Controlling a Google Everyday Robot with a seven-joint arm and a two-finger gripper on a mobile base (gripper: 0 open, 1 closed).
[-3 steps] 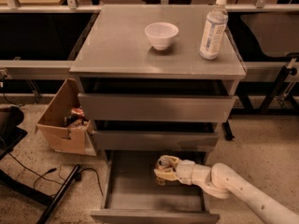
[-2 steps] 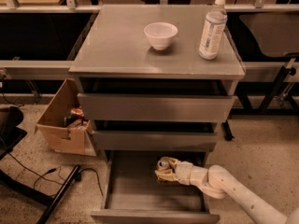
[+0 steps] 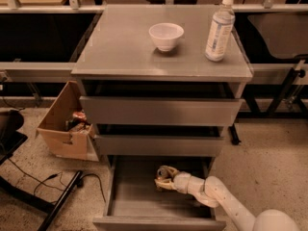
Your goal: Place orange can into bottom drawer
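Observation:
The bottom drawer [image 3: 130,203] is pulled open, a deep grey tray at the foot of the cabinet. The orange can [image 3: 163,172] is inside it near the back middle, only its silver top and a bit of golden side showing. My gripper [image 3: 162,179] reaches into the drawer from the lower right on a white arm and is shut on the can, its pale fingers wrapped around the can's body. Whether the can rests on the drawer floor is hidden by the fingers.
On the cabinet top stand a white bowl [image 3: 166,36] and a tall clear bottle [image 3: 219,29] with a white cap. Two shallower drawers [image 3: 159,110] above are slightly open. A cardboard box [image 3: 65,124] sits on the floor at left, next to cables and a black chair base.
The view has not shifted, so the cabinet sits in the same place in it. The gripper with the can has moved down into the bottom drawer.

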